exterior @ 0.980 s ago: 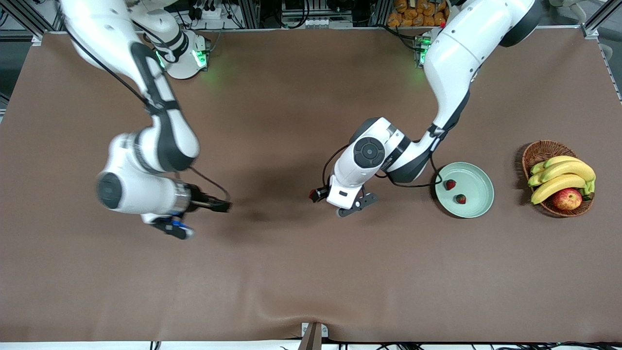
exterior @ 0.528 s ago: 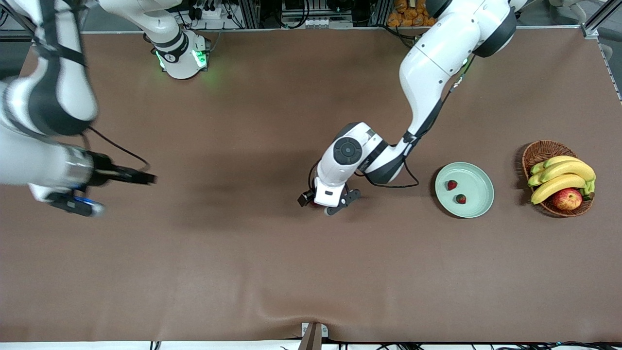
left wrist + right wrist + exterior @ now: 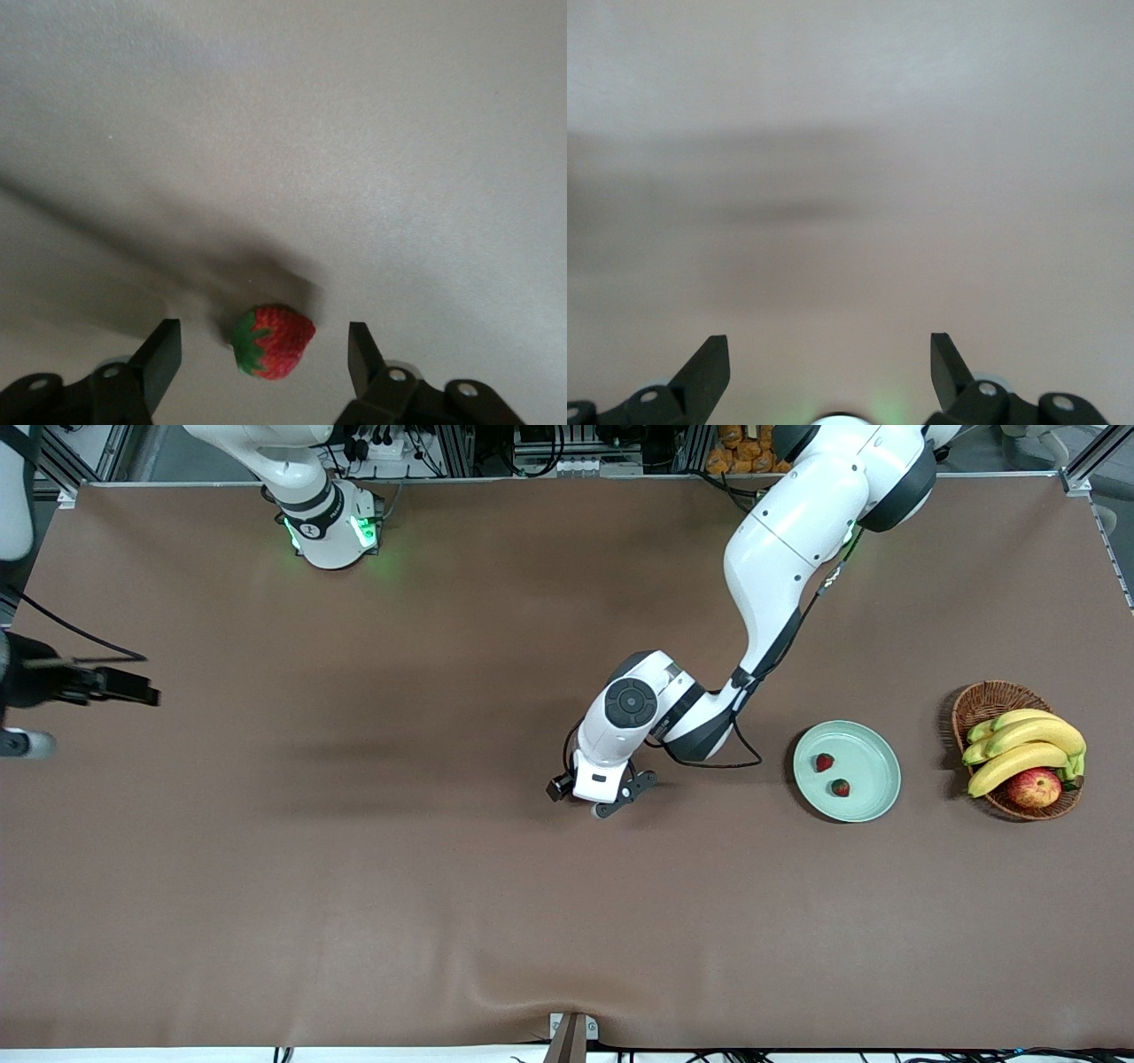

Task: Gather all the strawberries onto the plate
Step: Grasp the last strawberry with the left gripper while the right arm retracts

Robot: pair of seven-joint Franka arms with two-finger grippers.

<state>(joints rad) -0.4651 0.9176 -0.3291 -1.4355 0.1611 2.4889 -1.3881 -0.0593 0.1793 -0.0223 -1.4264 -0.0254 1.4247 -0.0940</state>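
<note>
In the front view, two small dark-red strawberries (image 3: 824,762) are seen lying in the round, glossy mint-green plate (image 3: 873,748), beside a woven wicker basket (image 3: 985,701) of bananas (image 3: 1028,746). The left gripper (image 3: 592,801) is held low over the matte brown table (image 3: 443,912), nearer the middle than the plate. Compared with a second ago, the right gripper (image 3: 133,689) is found withdrawn to the table's edge. In the left wrist view, a third strawberry (image 3: 273,341), bumpy and green-topped, lies between the parted fingers (image 3: 159,354), untouched. In the right wrist view, the right gripper's fingers (image 3: 709,367) are spread over bare table.
</note>
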